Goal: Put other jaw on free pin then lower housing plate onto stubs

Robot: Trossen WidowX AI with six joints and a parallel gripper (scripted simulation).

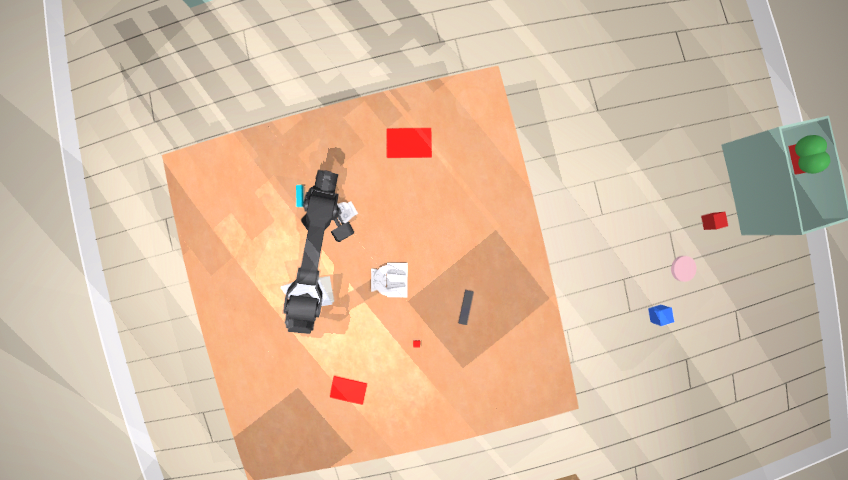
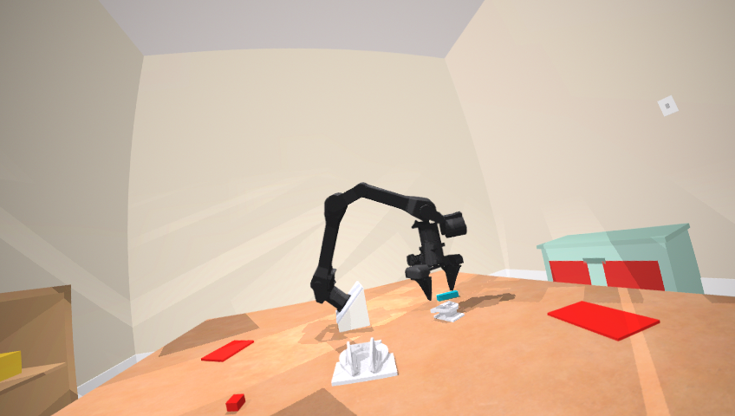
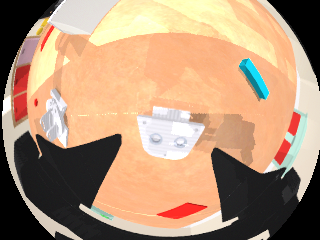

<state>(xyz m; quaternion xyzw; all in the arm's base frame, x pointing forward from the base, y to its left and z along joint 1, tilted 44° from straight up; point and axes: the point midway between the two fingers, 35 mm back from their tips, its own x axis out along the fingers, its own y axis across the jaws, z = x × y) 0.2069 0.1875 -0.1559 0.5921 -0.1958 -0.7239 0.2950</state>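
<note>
Wide open and holding nothing, the end effector (image 1: 324,224) (image 2: 440,294) (image 3: 168,147) hovers above the white housing plate (image 1: 346,212) (image 2: 447,308) (image 3: 167,145), toward the surface's (image 1: 464,196) (image 2: 464,360) (image 3: 145,185) upper edge in the top view.

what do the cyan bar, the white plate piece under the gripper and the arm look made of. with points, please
Cyan bar (image 1: 299,195) (image 2: 446,295) (image 3: 255,80): perhaps painted wood or plastic; even colour, crisp edges.
White plate piece (image 3: 170,136): likely matte printed plastic; fine parallel lines cross it.
Arm (image 1: 311,252) (image 2: 328,242): black, low-sheen, maybe plastic or coated metal; only soft highlights.
</note>
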